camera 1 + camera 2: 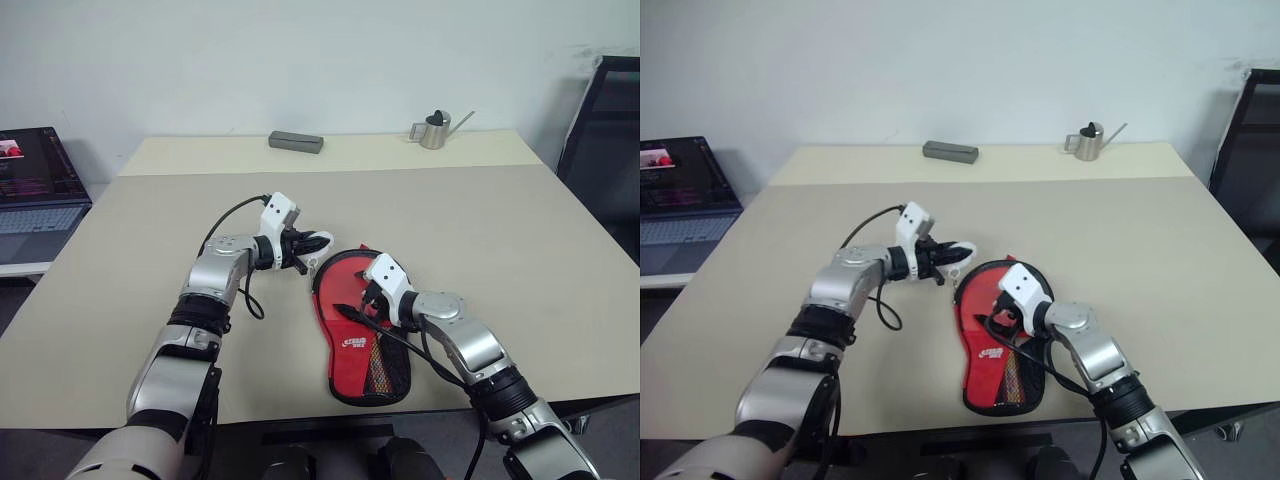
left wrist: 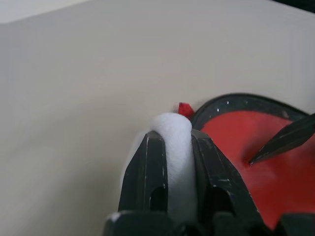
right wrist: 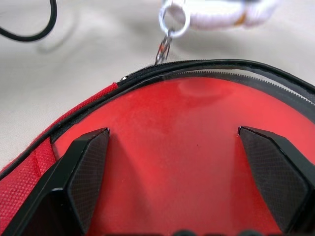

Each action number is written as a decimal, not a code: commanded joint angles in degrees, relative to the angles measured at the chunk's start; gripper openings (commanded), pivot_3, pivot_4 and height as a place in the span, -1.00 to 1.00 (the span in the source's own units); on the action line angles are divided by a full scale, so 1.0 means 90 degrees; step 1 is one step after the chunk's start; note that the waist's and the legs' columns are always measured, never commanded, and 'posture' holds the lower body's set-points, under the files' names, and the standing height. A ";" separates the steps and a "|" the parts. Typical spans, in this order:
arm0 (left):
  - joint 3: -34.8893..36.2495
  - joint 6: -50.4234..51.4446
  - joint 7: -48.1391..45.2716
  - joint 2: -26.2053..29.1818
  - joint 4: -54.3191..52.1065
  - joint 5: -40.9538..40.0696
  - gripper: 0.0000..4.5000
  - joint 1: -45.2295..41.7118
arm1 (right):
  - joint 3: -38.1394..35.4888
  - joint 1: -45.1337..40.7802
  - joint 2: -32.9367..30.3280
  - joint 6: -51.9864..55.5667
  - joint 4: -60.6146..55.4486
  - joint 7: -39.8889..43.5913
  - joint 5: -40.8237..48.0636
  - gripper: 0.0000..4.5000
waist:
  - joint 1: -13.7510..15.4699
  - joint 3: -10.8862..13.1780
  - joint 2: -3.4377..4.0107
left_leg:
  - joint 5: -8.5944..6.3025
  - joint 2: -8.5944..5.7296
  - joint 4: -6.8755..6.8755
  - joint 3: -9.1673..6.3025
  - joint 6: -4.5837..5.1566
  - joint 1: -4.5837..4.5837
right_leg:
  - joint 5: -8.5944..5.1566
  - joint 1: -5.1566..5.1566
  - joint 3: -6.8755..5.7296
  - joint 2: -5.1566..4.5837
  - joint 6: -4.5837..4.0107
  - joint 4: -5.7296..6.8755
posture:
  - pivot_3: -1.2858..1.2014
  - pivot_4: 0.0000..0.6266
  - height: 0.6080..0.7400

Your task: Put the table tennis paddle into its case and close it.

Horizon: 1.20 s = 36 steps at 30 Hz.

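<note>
Zipping stage: left gripper (image 1: 312, 252) pinches the white pull loop (image 3: 224, 17), right gripper (image 3: 179, 164), jaws wide, steadies the case (image 1: 350, 345); next, draw the zip round.

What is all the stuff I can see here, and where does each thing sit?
case: one, red with black edging, on the table near the front edge, partly unzipped
paddle: one, red face, inside the case
white loop: one, tied by a ring to the case's zip pull
table: one, beige
grey block: one, far edge of the table
metal can: one, silver, long spout, far right of the table
laptop: one, open, left of the table
chair: one, black, right of the table
left gripper: shut on the white loop
right gripper: open, over the case
</note>
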 commanded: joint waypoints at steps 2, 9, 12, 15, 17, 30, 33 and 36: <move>0.0040 -0.0388 -0.0039 -0.0061 0.0312 0.0173 -0.86 -0.0372 | 0.0187 0.0204 -0.0094 0.0230 0.0331 -0.0062 -0.0275 1.00 | -0.0002 0.0000 0.0000 | 0.0000 0.0000 0.0000 0.0000 0.0000 0.0000 | 0.0000 0.0000 0.0000 0.0000 0.0000 0.0000 | 0.03 -0.52 1.00; -0.0071 -0.1093 0.0137 -0.0316 0.1518 0.0661 -0.86 -0.1124 | 0.0233 0.0130 -0.0023 0.0217 0.0544 -0.0030 -0.0259 1.00 | -0.0006 -0.0002 -0.0003 | 0.0000 -0.0004 0.0001 0.0000 0.0000 0.0002 | -0.0001 0.0004 -0.0003 0.0002 0.0002 0.0002 | 0.03 -0.52 1.00; -0.0120 -0.1403 0.0237 -0.0375 0.2015 0.0885 -0.86 -0.1400 | 0.0209 0.0019 -0.0013 0.0171 0.0722 0.0007 -0.0262 1.00 | -0.0037 -0.0002 -0.0002 | 0.0000 -0.0005 0.0000 0.0003 0.0000 0.0006 | -0.0003 0.0004 -0.0001 0.0009 0.0006 0.0003 | 0.03 -0.52 1.00; -0.0164 -0.1682 0.0374 -0.0450 0.2473 0.1093 -0.86 -0.1572 | 0.0217 -0.0021 -0.0012 0.0180 0.0764 0.0061 -0.0261 1.00 | -0.0039 -0.0002 -0.0003 | 0.0001 -0.0005 -0.0001 0.0001 -0.0001 0.0011 | -0.0006 0.0005 -0.0003 0.0017 0.0011 0.0009 | 0.03 -0.52 1.00; -0.0169 -0.1832 0.0483 -0.0517 0.2744 0.1207 -0.86 -0.1668 | 0.0231 -0.0010 -0.0021 0.0215 0.0741 0.0122 -0.0237 1.00 | -0.0040 -0.0002 -0.0003 | 0.0002 -0.0005 0.0000 0.0001 -0.0003 0.0012 | -0.0007 0.0005 -0.0003 0.0017 0.0014 0.0012 | 0.03 -0.52 1.00; -0.0143 -0.2259 0.1195 -0.1047 0.3745 0.1806 -0.86 -0.2212 | 0.0308 0.0436 -0.0292 0.0440 0.0368 0.0273 -0.0244 1.00 | -0.0021 -0.0003 -0.0005 | 0.0002 -0.0006 -0.0002 -0.0001 -0.0005 0.0008 | -0.0013 0.0007 -0.0004 0.0015 0.0023 0.0006 | 0.03 -0.52 1.00; -0.0189 -0.2312 0.1291 -0.1144 0.3866 0.1969 -0.86 -0.2307 | 0.0320 0.0545 -0.0331 0.0510 0.0258 0.0260 -0.0240 1.00 | -0.0008 -0.0004 -0.0007 | 0.0002 -0.0008 -0.0001 -0.0002 -0.0004 0.0008 | -0.0015 0.0009 -0.0006 0.0015 0.0027 0.0004 | 0.03 -0.52 1.00; -0.0203 -0.2355 0.1420 -0.1220 0.3949 0.2117 -0.86 -0.2363 | 0.0321 0.0645 -0.0330 0.0608 0.0109 0.0220 -0.0223 1.00 | -0.0005 -0.0005 -0.0007 | 0.0002 -0.0007 -0.0001 -0.0001 -0.0005 0.0009 | -0.0016 0.0011 -0.0006 0.0015 0.0029 0.0004 | 0.03 -0.52 1.00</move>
